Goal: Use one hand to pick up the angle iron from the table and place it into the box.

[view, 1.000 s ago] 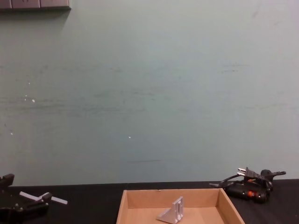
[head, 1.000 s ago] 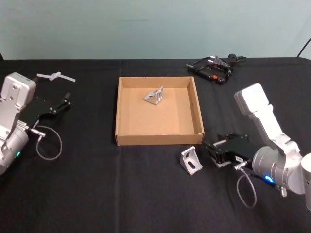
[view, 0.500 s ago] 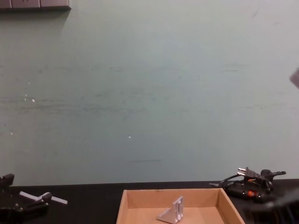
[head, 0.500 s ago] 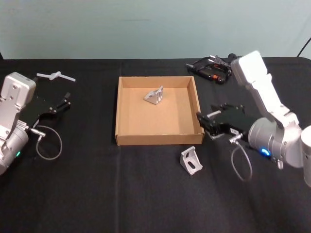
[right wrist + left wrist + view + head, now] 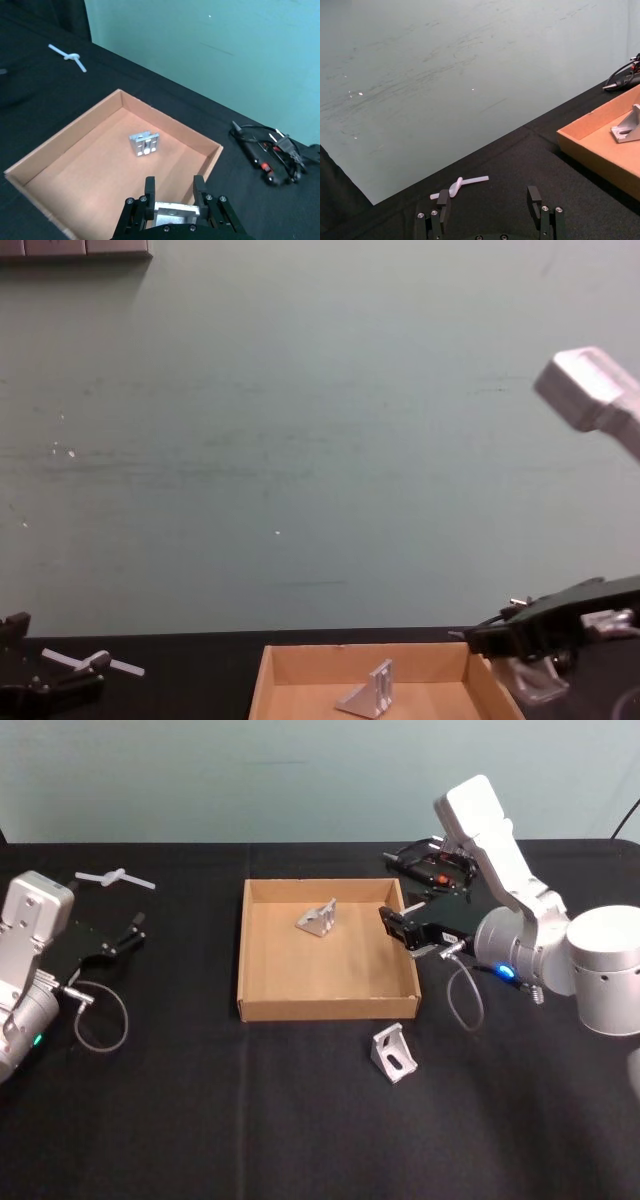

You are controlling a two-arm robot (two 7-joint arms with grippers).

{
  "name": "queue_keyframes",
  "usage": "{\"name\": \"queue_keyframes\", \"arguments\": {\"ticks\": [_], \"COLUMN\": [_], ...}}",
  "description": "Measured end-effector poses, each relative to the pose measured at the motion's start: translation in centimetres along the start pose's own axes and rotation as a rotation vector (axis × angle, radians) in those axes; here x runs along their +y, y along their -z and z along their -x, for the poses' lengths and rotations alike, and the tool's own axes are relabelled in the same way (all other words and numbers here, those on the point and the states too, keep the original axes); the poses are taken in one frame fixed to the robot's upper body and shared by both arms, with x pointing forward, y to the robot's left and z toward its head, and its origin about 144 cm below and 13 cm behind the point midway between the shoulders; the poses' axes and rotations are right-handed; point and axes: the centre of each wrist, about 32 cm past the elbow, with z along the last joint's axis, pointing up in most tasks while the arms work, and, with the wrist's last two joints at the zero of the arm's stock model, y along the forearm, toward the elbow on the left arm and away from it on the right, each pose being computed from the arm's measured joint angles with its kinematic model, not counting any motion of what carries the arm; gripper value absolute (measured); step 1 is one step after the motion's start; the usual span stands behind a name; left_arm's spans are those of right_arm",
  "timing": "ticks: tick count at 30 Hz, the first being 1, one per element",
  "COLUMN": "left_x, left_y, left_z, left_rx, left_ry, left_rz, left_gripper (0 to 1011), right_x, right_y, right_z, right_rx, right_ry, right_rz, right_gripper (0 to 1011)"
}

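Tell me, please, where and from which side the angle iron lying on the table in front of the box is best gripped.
Probably from straight above, closing across its width on the upright flange's two side edges. The angle iron rests with its slotted flange flat on the table, the other standing, near the box wall, so an approach from the box side looks cramped.
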Motion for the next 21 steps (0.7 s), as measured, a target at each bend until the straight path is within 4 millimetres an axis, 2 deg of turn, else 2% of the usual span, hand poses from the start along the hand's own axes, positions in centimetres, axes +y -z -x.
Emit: {"name": "queue_keyframes", "arguments": {"ticks": [11, 21], "left_x": [0.0, 0.0], "left_y": [0.0, 0.0], "left_z": [0.0, 0.0], "left_rx": [0.000, 0.000], "left_ry": [0.000, 0.000], "left_rz": [0.000, 0.000], "left_gripper": [1005, 1005], "right_x": [4.7, 7.9], "right_y": [-0.1, 0.0], "right_z": [-1.0, -0.2], "right_rx": [-0.002, -0.010], "right_ry": [-0.024, -0.048], "right_rz": [-0.012, -0.042], "right_gripper": [459, 459]}}
